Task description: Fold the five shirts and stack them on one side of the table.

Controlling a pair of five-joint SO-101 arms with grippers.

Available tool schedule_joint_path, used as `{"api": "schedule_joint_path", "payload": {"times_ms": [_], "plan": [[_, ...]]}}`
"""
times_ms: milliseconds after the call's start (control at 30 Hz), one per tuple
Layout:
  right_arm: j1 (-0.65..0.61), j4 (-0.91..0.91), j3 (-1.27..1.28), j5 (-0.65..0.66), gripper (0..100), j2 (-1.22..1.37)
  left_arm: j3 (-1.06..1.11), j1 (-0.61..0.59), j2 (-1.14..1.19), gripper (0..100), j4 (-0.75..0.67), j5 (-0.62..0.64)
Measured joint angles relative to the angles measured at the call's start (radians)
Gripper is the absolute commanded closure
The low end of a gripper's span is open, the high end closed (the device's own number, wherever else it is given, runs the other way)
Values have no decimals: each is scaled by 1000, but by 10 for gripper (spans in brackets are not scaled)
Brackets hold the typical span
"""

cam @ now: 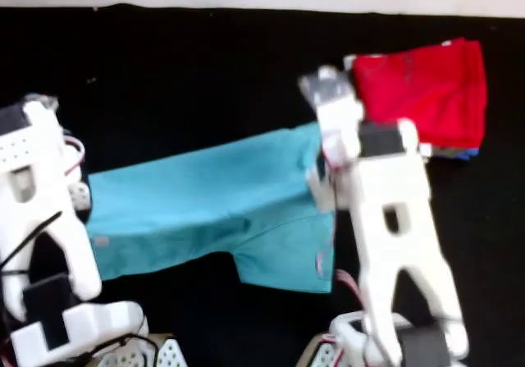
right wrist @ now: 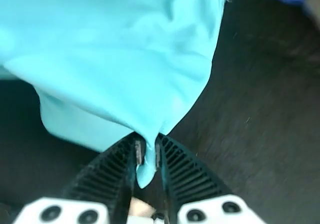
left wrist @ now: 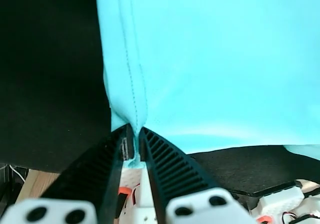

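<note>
In both pincers' (left wrist: 135, 130) (right wrist: 146, 145) grip, teal shirt (cam: 205, 194) seemingly hangs.

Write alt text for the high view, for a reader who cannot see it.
A teal shirt is stretched over the black table between two white arms, the left tool shut on one end, the right tool on the other. A folded red shirt lies at the table's far right side.

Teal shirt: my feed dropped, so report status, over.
Left hand shut on teal shirt. Right hand shut on its other end. Shirt stretched between them. Red-topped stack behind right arm.
</note>
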Motion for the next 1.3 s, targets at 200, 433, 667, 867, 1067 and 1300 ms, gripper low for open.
{"api": "schedule_joint_path", "payload": {"times_ms": [200,433,667,867,1067,1300], "plan": [[12,-55,381,51,993,-253,206,0,-75,992,-46,-3],[17,-121,529,63,992,-322,344,0,-147,991,-137,-55],[17,-104,525,63,796,-328,365,-8,-150,835,-164,-74],[17,8,311,63,794,-328,130,-74,-150,787,-35,-74],[17,-74,117,63,998,-310,-91,-71,-150,1000,-3,-74],[-78,-344,78,63,972,25,23,68,23,992,-242,35]]}}
